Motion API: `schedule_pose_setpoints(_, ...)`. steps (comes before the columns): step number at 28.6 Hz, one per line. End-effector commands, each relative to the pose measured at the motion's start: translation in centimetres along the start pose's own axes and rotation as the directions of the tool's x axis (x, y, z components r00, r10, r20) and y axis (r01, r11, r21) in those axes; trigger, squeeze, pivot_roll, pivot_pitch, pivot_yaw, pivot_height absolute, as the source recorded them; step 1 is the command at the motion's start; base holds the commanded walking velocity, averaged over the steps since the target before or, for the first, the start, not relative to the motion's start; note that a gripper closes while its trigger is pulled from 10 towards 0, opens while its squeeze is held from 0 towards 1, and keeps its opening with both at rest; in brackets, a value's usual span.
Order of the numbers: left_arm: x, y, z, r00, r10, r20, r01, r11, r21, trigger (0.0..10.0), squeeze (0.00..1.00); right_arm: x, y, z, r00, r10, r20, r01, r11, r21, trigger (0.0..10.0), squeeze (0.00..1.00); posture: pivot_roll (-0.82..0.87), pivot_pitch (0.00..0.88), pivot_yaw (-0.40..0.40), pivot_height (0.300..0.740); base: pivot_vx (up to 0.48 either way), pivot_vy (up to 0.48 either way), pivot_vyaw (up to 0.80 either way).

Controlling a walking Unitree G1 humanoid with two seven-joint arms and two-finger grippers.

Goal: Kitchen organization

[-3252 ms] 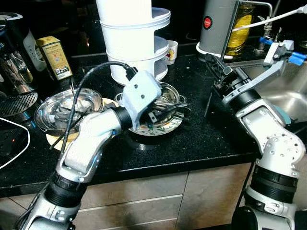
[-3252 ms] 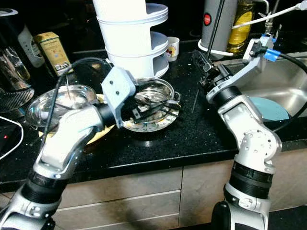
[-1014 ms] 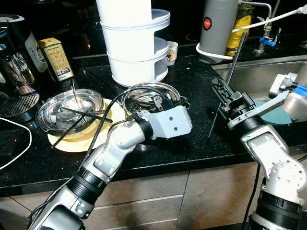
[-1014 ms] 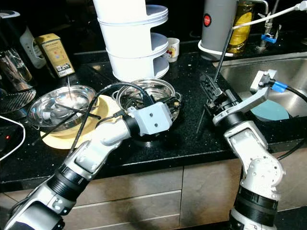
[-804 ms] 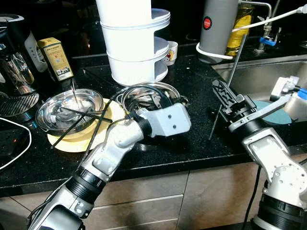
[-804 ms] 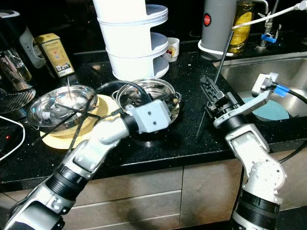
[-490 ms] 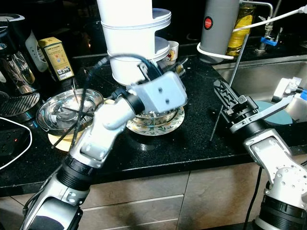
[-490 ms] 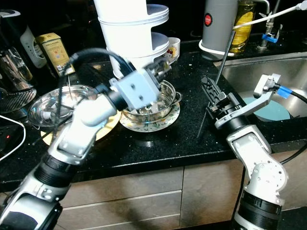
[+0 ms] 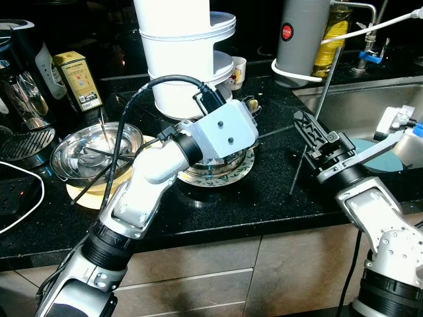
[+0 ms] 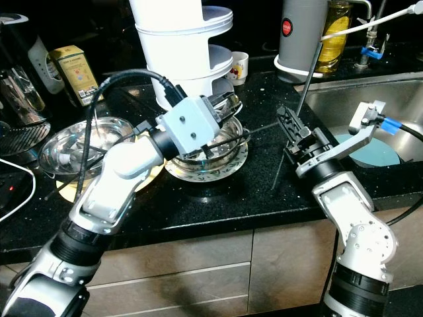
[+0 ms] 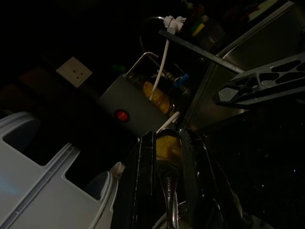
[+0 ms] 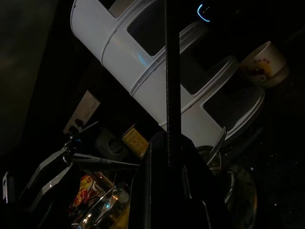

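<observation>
The left end effector (image 10: 228, 100) was pinched on a metal spoon (image 11: 169, 193), its two fingers pressed either side of the handle, held just above the steel bowl (image 10: 228, 135) on the patterned plate (image 10: 238, 162). Half a second before, that arm was raised higher over the bowl; a second before, it lay low in front of it, wrist turned flat. So the spoon had been picked out of the bowl, and I judged the sorting of cutlery to be under way, not finished.

The right end effector (image 9: 310, 129) was clamped on a long thin black rod (image 10: 305, 78), which ran up past it toward the grey canister (image 9: 301, 36) and down to the surface (image 9: 264, 191) below it. It had hardly shifted over the last second.

Outward from the left end effector: one tall white tiered rack (image 9: 185, 53) just behind, one small mug (image 9: 236, 71) beside that, a second steel bowl (image 9: 89, 152) with utensils on a yellow plate (image 9: 89, 195) further off, one yellow tin (image 9: 78, 79), and a dark kettle (image 9: 20, 79). Beyond the right end effector lay the sink (image 9: 370, 105) with one blue-green plate (image 9: 377, 152) in it.
</observation>
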State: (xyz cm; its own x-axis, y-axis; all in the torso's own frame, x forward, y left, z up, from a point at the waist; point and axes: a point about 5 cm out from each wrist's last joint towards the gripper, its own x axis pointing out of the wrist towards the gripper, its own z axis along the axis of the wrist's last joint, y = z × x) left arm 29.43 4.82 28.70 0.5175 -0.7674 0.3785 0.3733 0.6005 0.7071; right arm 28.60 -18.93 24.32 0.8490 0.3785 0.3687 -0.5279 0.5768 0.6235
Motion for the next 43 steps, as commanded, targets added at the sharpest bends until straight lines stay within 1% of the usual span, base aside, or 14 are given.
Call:
schedule_pose_setpoints(1,-0.1,0.4,-0.1,1.000,0.018,-0.014,-0.018,1.000,0.005,1.7,0.00,0.1,0.0,-0.4,1.000,0.002,-0.018,-0.002,1.000,0.004,10.0,0.00,-0.08,0.000,0.044,0.740,0.000,0.000,0.00)
schedule_pose_setpoints(6,-0.2,2.1,0.2,0.987,0.156,-0.026,-0.156,0.988,0.020,1.3,0.00,0.2,0.0,-0.5,1.000,0.002,-0.023,-0.002,1.000,0.004,10.0,0.00,-0.08,0.000,0.044,0.740,0.000,0.000,0.00)
schedule_pose_setpoints(7,-0.1,2.6,0.7,0.981,0.193,-0.002,-0.193,0.981,0.001,0.0,0.00,0.2,0.0,-0.5,1.000,0.001,-0.023,-0.001,1.000,0.003,10.0,0.00,-0.08,0.000,0.043,0.740,0.000,0.000,0.00)
schedule_pose_setpoints(8,-0.1,2.9,1.0,0.976,0.218,0.014,-0.218,0.976,-0.013,0.0,0.00,0.2,0.0,-0.5,1.000,0.000,-0.023,0.000,1.000,0.003,10.0,0.00,-0.08,0.000,0.043,0.740,0.000,0.000,0.00)
schedule_pose_setpoints(13,-0.4,5.2,3.0,0.916,0.383,0.120,-0.345,0.905,-0.250,0.0,0.00,0.3,0.0,-0.5,1.000,-0.002,-0.021,0.002,1.000,-0.003,10.0,0.00,-0.08,0.000,0.043,0.740,0.000,0.000,0.00)
schedule_pose_setpoints(17,-0.5,5.4,2.8,0.904,0.410,0.117,-0.347,0.867,-0.357,0.0,0.00,0.5,-0.1,-0.5,1.000,-0.009,-0.021,0.009,1.000,-0.008,10.0,0.00,-0.08,0.000,0.041,0.740,0.000,0.000,0.00)
schedule_pose_setpoints(20,-0.6,5.1,2.6,0.905,0.413,0.103,-0.345,0.853,-0.390,0.0,0.00,0.6,-0.2,-0.6,1.000,-0.013,-0.024,0.013,1.000,-0.013,10.0,0.00,-0.08,0.000,0.040,0.740,0.000,0.000,0.00)
schedule_pose_setpoints(21,-0.7,5.0,2.5,0.905,0.414,0.093,-0.351,0.853,-0.385,1.3,0.00,0.6,-0.2,-0.6,1.000,-0.015,-0.025,0.014,1.000,-0.014,10.0,0.00,-0.08,0.000,0.040,0.740,0.000,0.000,0.00)
schedule_pose_setpoints(22,-0.7,5.0,2.5,0.905,0.414,0.093,-0.351,0.853,-0.385,1.3,0.00,0.6,-0.2,-0.6,1.000,-0.015,-0.025,0.014,1.000,-0.014,10.0,0.00,-0.08,0.000,0.040,0.740,0.000,0.000,0.00)
schedule_pose_setpoints(23,-0.8,5.0,2.3,0.905,0.418,0.077,-0.363,0.854,-0.373,10.0,0.00,0.6,-0.2,-0.6,1.000,-0.017,-0.026,0.017,1.000,-0.018,10.0,0.00,-0.08,0.000,0.038,0.740,0.000,0.000,0.00)
schedule_pose_setpoints(27,-1.6,5.3,1.0,0.882,0.471,-0.025,-0.456,0.838,-0.299,10.0,0.00,0.6,-0.3,-0.7,0.999,-0.027,-0.033,0.026,0.999,-0.033,10.0,0.00,-0.08,0.000,0.037,0.740,0.000,0.000,0.00)
schedule_pose_setpoints(28,-1.6,5.3,1.0,0.882,0.471,-0.025,-0.456,0.838,-0.299,10.0,0.00,0.6,-0.3,-0.7,0.999,-0.027,-0.033,0.026,0.999,-0.033,10.0,0.00,-0.08,0.000,0.037,0.740,0.000,0.000,0.00)
schedule_pose_setpoints(35,-2.8,6.0,0.1,0.863,0.498,-0.080,-0.504,0.857,-0.107,10.0,0.00,0.8,-0.6,-0.9,0.998,-0.045,-0.046,0.042,0.997,-0.070,10.0,0.00,-0.08,0.000,0.036,0.740,0.000,0.000,0.00)
schedule_pose_setpoints(43,-2.5,5.3,0.0,0.886,0.455,-0.087,-0.463,0.880,-0.107,10.0,0.00,1.0,-0.6,-1.0,0.998,-0.046,-0.050,0.043,0.996,-0.073,10.0,0.00,-0.07,0.000,0.033,0.740,0.000,0.000,0.00)
